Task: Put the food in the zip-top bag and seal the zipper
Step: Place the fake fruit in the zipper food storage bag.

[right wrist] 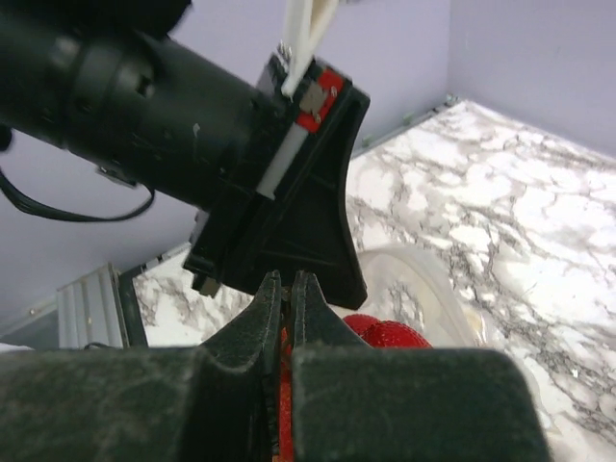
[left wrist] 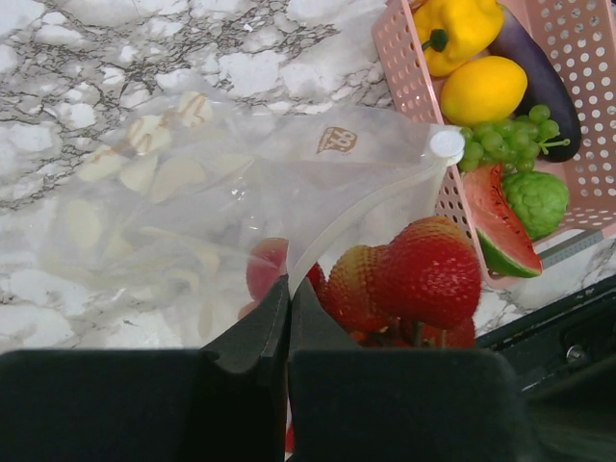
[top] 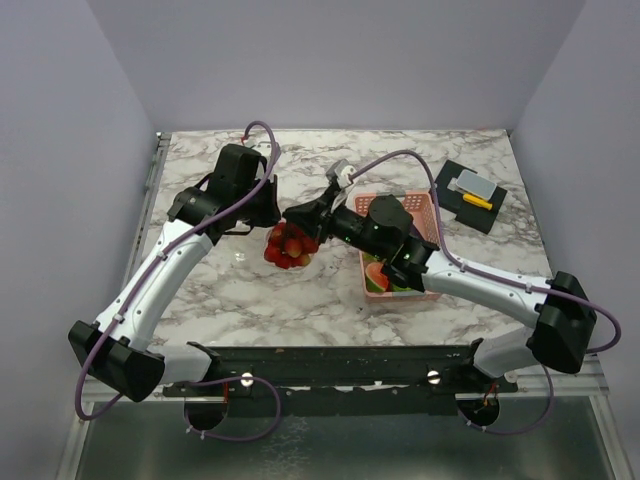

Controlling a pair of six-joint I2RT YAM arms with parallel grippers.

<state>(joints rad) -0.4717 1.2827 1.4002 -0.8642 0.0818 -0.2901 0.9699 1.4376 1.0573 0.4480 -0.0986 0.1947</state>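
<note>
Both left gripper (left wrist: pixel 289 284) and right gripper (right wrist: pixel 281 281) clamp the clear dotted plastic zip-top bag (left wrist: pixel 231 183) of red toy strawberries (left wrist: pixel 423 269), well inside the marble table's (left wrist: pixel 115 58) edges; stretch its zipper (left wrist: pixel 371 202) taut, press evenly.

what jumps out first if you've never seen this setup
The red strawberries inside the clear bag, pinched between the left hand and right hand over the middle of the marble table. Next, the pink basket to their right, holding bright yellow, green and purple food.
</note>
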